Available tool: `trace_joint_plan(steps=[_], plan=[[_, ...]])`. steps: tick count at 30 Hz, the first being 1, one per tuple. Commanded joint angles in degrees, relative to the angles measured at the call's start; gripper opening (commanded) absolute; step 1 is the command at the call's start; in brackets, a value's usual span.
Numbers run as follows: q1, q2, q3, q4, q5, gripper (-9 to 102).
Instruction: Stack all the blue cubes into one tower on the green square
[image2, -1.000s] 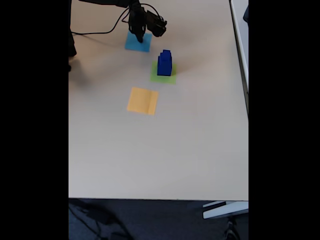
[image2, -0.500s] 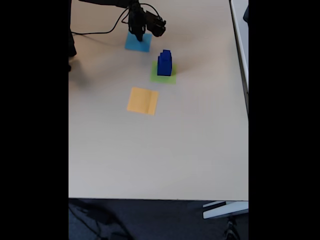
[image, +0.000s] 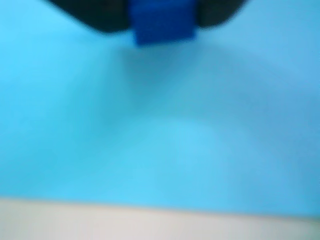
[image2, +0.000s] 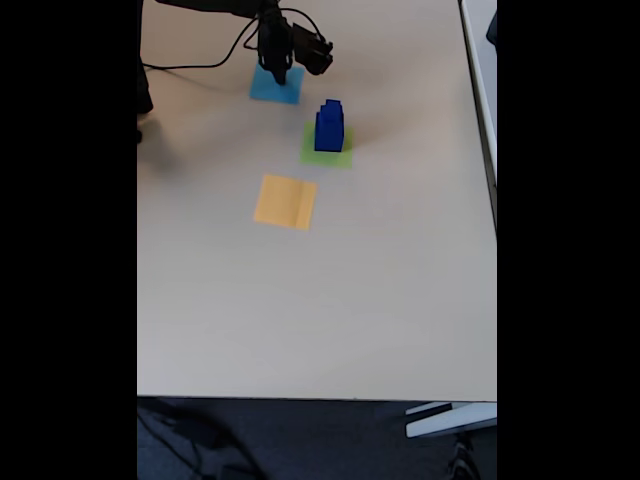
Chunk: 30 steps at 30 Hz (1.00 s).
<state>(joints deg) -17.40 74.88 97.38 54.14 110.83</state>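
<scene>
Two dark-blue cubes (image2: 329, 127) stand stacked, smaller on larger, on the green square (image2: 340, 157) in the fixed view. Up and to the left of them my gripper (image2: 278, 72) points down over a light-blue paper square (image2: 268, 92). The blurred wrist view has a small blue cube (image: 164, 25) at the top edge, with dark fingers (image: 100, 15) pressed against both of its sides. My gripper (image: 162, 22) is shut on this cube, just above the light-blue paper (image: 160, 140).
An orange-yellow paper square (image2: 286, 202) lies nearer the camera than the green one. A black cable (image2: 200, 62) runs left from the arm along the far table edge. The beige table (image2: 320, 320) extends wide toward the near edge.
The gripper tip has stayed in place over the light-blue square. The stacked cubes and paper squares have not moved.
</scene>
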Motion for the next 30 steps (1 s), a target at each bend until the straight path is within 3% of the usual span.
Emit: trace_joint_plan(steps=[1, 8, 30], plan=[[1.14, 6.59, -4.92, 4.75, -1.05, 2], [2.9, 10.46, -14.5, 16.35, -3.25, 2], [12.04, 12.04, -27.6, 21.8, -17.58, 3]])
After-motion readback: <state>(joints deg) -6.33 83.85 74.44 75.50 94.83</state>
